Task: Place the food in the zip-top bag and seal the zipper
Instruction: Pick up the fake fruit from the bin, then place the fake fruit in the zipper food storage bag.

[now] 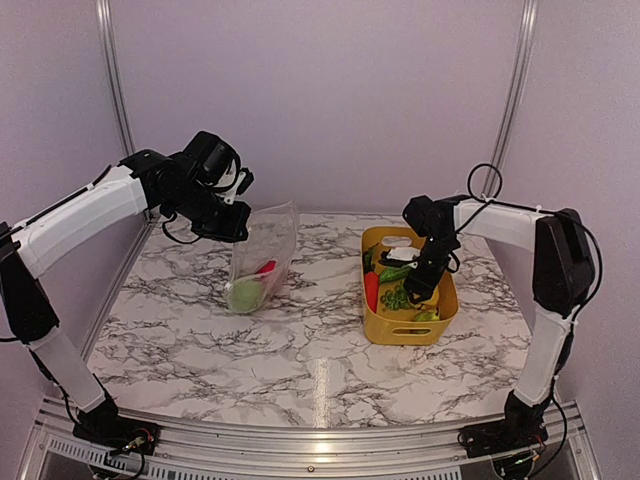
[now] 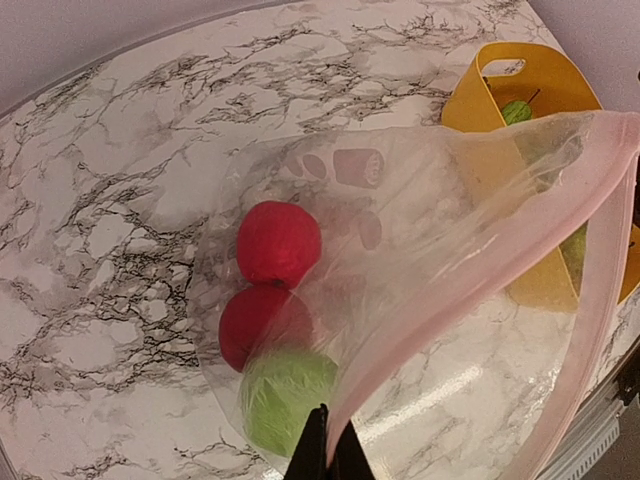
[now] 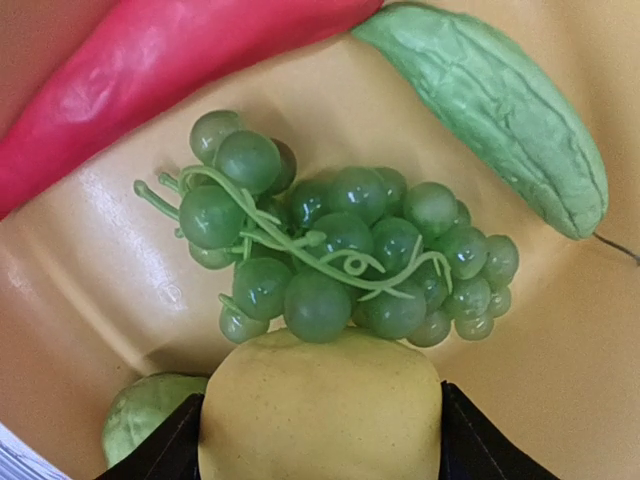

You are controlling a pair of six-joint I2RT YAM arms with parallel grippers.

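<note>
My left gripper [image 1: 240, 228] is shut on the mouth edge of the transparent zip-top bag [image 1: 262, 262] and holds it hanging open above the table. In the left wrist view my left gripper [image 2: 327, 450] pinches the pink zipper [image 2: 470, 300] strip. Two red fruits [image 2: 277, 243] and a green fruit [image 2: 285, 393] lie in the bag's bottom. My right gripper [image 1: 420, 283] is down inside the yellow basket [image 1: 400, 330]. In the right wrist view my right gripper [image 3: 320, 440] is shut on a yellow-green fruit [image 3: 320, 410], next to green grapes [image 3: 340, 255], a red pepper [image 3: 150, 75] and a green bumpy vegetable [image 3: 500, 120].
The basket stands at the right middle of the marble table [image 1: 200, 340]. A second green piece [image 3: 145, 415] lies in the basket's corner. Metal frame rails [image 1: 300, 440] run along the table's near edge and up the back corners.
</note>
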